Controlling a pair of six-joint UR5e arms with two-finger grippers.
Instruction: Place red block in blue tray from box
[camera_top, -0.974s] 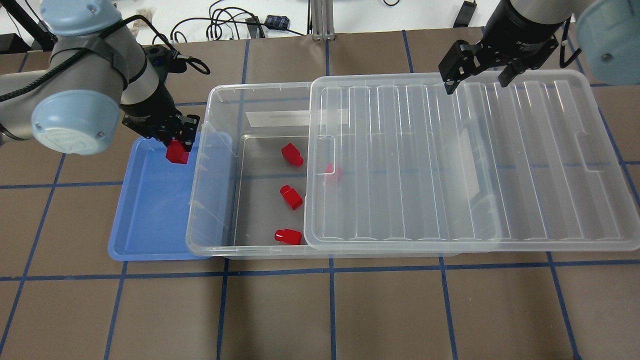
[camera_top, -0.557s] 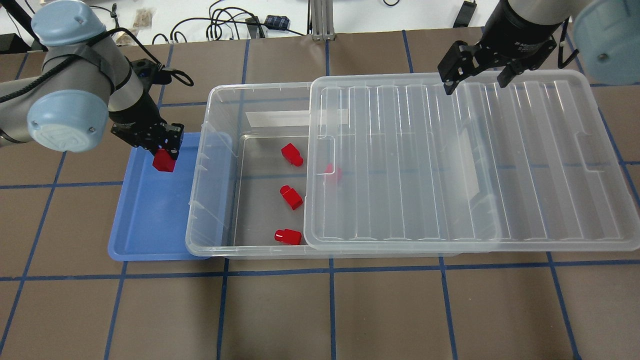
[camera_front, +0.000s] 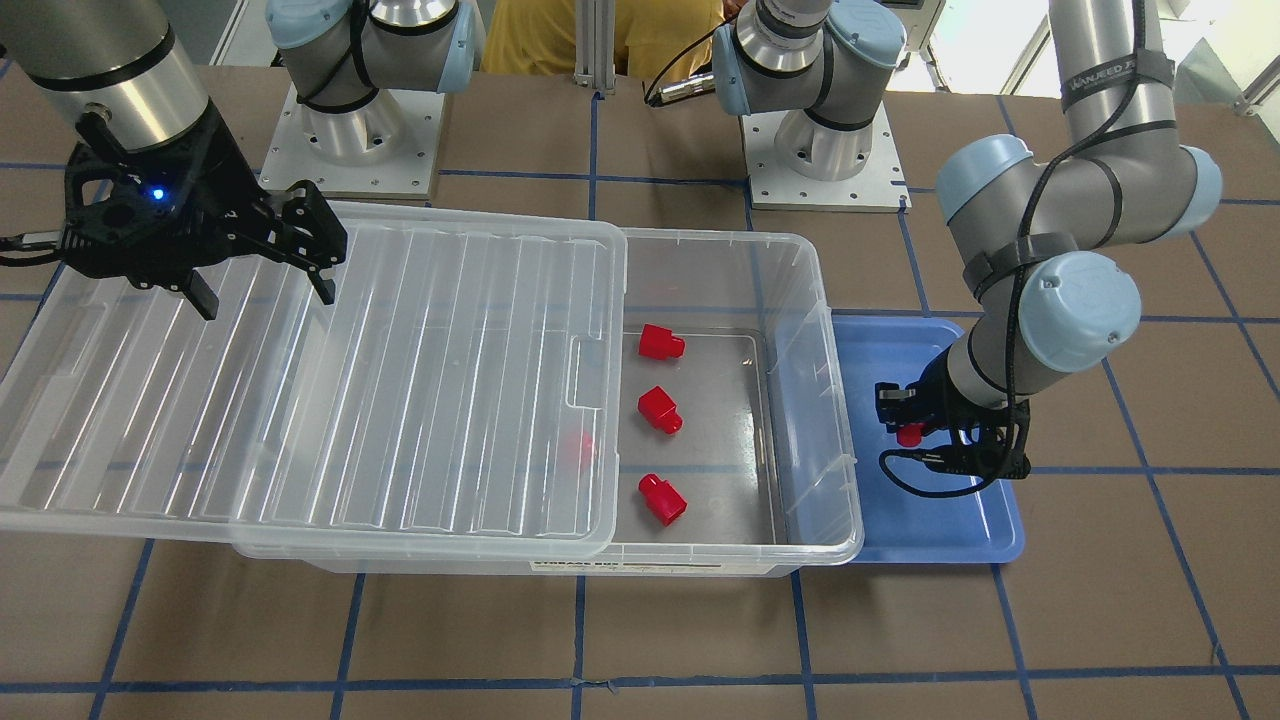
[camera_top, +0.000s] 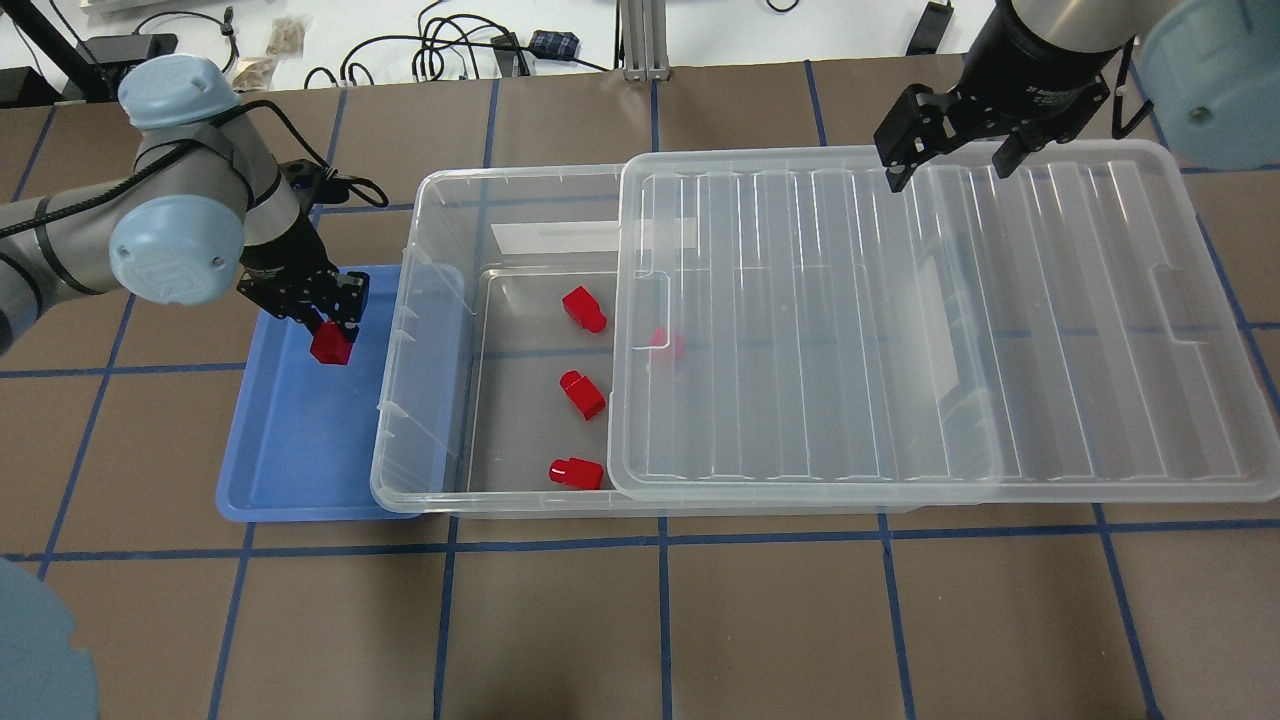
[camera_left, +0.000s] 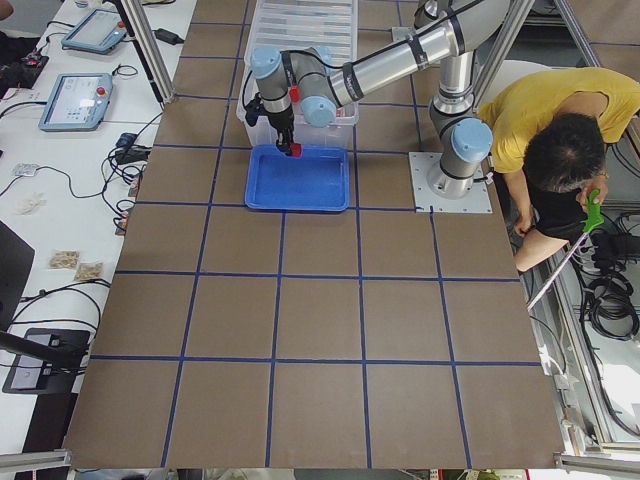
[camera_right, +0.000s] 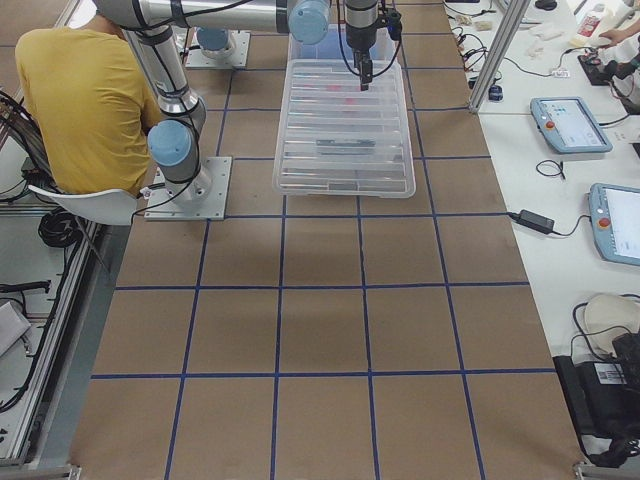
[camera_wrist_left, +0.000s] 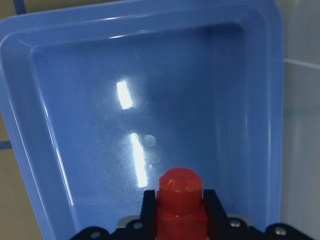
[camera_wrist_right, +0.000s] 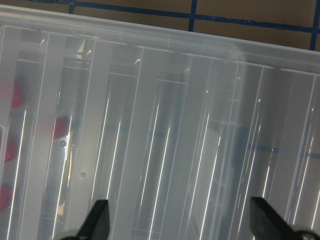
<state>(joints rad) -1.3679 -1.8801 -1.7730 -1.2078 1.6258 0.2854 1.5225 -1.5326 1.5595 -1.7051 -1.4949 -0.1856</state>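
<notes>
A: While pinched like this, sits where, that red block (camera_top: 330, 346)?

B: Over the far half of the blue tray (camera_top: 285, 470), on the side next to the box (camera_top: 430, 330). Not resting on the tray floor but hanging well above it.

A: Held how?

B: Clamped in the left pincer (camera_wrist_left: 180, 212), across the flat sides of the square body, with the round neck poking out past the black fingers (camera_wrist_left: 148, 215). Closed only as far as the block's width allows.

A: Handling?

B: Probably light and rigid. Glossy, so likely slick. Best taken on those flat faces, never on the round neck. Unlikely to mind a short drop.

A: Underneath?

B: Smooth, shiny blue plastic with a raised rim all round. Could slide a little on landing.

A: Farther out?

B: Three more red pieces (camera_top: 582, 393) on the uncovered part of the box floor, a fourth dimly red under the ribbed lid (camera_top: 900, 320). Lid slid sideways, overhanging the box. Right pincer (camera_top: 950, 160) spread wide, gripping nothing, poised over the lid's far edge. Brown counter (camera_top: 700, 620) gridded with blue tape beneath everything. Beyond that, a person in yellow (camera_left: 550, 130) bent near the robot's base.
</notes>
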